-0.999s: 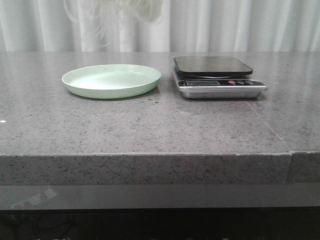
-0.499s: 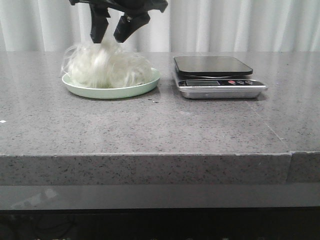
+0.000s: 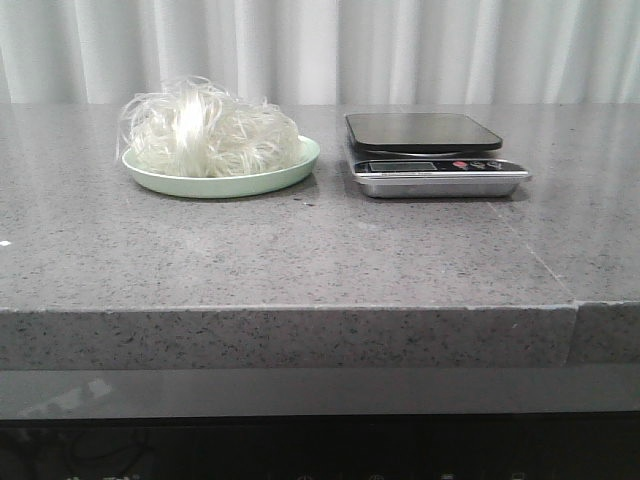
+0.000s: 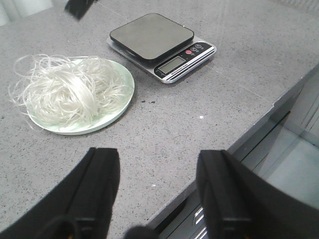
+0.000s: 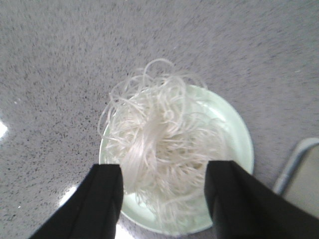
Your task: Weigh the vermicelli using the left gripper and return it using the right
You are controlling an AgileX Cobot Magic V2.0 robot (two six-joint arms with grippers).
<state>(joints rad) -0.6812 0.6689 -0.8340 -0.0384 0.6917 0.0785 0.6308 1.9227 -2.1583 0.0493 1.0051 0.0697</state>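
Note:
The vermicelli (image 3: pixel 205 130), a fluffy white tangle, lies on the pale green plate (image 3: pixel 290 170) at the table's back left. Neither gripper shows in the front view. In the right wrist view my right gripper (image 5: pixel 162 172) is open and empty, above the vermicelli (image 5: pixel 159 129) and the plate (image 5: pixel 237 134), not touching them. In the left wrist view my left gripper (image 4: pixel 158 155) is open and empty over the table's front edge, well back from the vermicelli (image 4: pixel 67 92) and plate (image 4: pixel 127 92).
A steel kitchen scale (image 3: pixel 430 150) with a dark, bare platform stands right of the plate; it also shows in the left wrist view (image 4: pixel 154 37), and its corner shows in the right wrist view (image 5: pixel 299 169). The table's front edge (image 4: pixel 259 124) drops off close to my left gripper.
The vermicelli came down from above the empty plate and now rests on it. The gripper that set it down has let go and risen out of the front view.

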